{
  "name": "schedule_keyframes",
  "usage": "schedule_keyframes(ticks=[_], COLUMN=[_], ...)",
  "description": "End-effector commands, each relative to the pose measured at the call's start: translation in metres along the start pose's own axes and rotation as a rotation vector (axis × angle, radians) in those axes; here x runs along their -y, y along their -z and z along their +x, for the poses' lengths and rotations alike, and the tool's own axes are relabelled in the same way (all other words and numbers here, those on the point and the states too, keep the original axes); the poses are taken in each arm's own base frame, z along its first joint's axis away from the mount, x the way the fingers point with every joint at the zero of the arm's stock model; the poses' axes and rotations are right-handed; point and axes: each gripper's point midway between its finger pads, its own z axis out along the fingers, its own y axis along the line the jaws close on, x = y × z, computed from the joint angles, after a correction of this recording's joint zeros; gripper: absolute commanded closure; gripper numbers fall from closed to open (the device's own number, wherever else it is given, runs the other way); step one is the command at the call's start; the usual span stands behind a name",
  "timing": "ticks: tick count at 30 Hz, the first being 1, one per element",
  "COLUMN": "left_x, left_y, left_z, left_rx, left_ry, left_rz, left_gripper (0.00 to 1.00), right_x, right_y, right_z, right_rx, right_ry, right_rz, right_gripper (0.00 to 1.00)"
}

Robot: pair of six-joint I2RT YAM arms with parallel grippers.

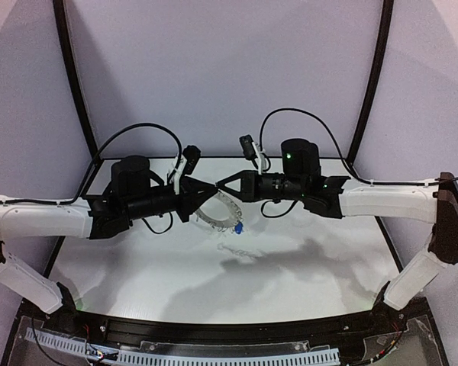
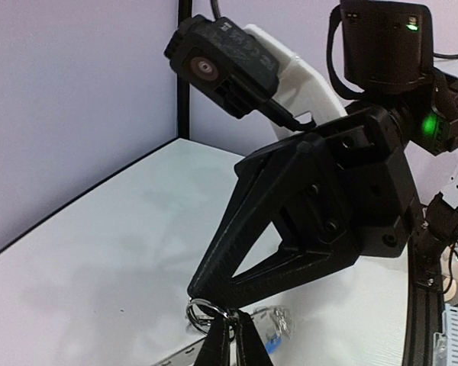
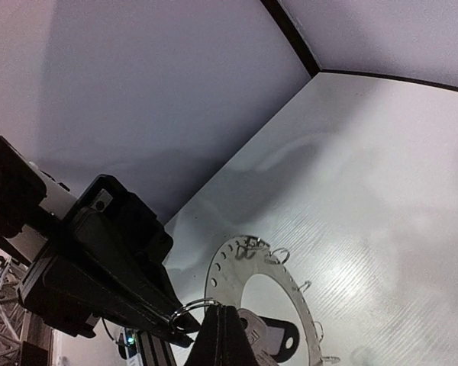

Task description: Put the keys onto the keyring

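One keyring (image 3: 223, 274) — held up (between grippers)

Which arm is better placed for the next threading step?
Right, probably. Both hands are shut on the small wire ring; the black-headed key lies just beside the right hand, so the left hand can steady the ring.

Table top (image 1: 137, 267) is plain white, bounded by black frame tubes (image 1: 70, 76) and pale lilac walls (image 1: 229, 69). The left arm (image 1: 38, 217) and right arm (image 1: 389, 202) have white link shells and black joints, the left gripper (image 1: 208, 189) and right gripper (image 1: 218, 185) are matt black, and green indicator lights (image 1: 288, 156) glow on the right arm. The flat ring-shaped metal disc (image 3: 225, 267) is light grey with a row of small dark holes along its band; one small key has a blue plastic head (image 1: 237, 227), the other a black plastic head (image 3: 271, 334), and the thin wire loop (image 2: 191, 309) is silver.
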Motion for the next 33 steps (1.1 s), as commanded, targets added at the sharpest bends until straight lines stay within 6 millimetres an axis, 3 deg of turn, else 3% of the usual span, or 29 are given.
schedule_keyframes(ticks=[1,10,17,19,22,24,28,32,33], left_x=[0.02,0.024,0.025,0.027,0.027,0.024,0.025,0.01,0.003], left_y=[0.031,0.04,0.048,0.049,0.036,0.024,0.02,0.012,0.011], left_z=[-0.111,-0.133,-0.139,-0.135,-0.119,-0.099,-0.068,-0.042,-0.027], left_rx=[0.393,0.474,0.516,0.503,0.407,0.324,0.266,0.15,0.087], left_ry=[-0.183,-0.268,-0.284,-0.285,-0.267,-0.231,-0.145,-0.084,-0.06], left_rz=[0.031,0.026,0.013,0.029,0.053,0.057,0.088,0.016,-0.018], left_gripper=[0.99,0.99,0.99,0.99,0.99,0.99,0.99,0.99,0.99], right_x=[0.02,0.046,0.055,0.049,0.033,0.019,0.008,-0.001,-0.008], right_y=[-0.011,-0.007,-0.005,-0.002,0.003,0.006,0.011,0.019,0.022], right_z=[0.047,0.059,0.061,0.051,0.03,0.009,-0.009,-0.024,-0.032], right_rx=[-0.179,-0.226,-0.247,-0.214,-0.188,-0.17,-0.157,-0.141,-0.131], right_ry=[-0.13,-0.245,-0.274,-0.241,-0.15,-0.068,0.014,0.102,0.142], right_rz=[-0.01,0.014,0.031,0.001,-0.028,-0.044,-0.044,-0.032,-0.042], right_gripper=[1.0,1.0,1.0,1.0,1.0,1.0,1.0,1.0,1.0])
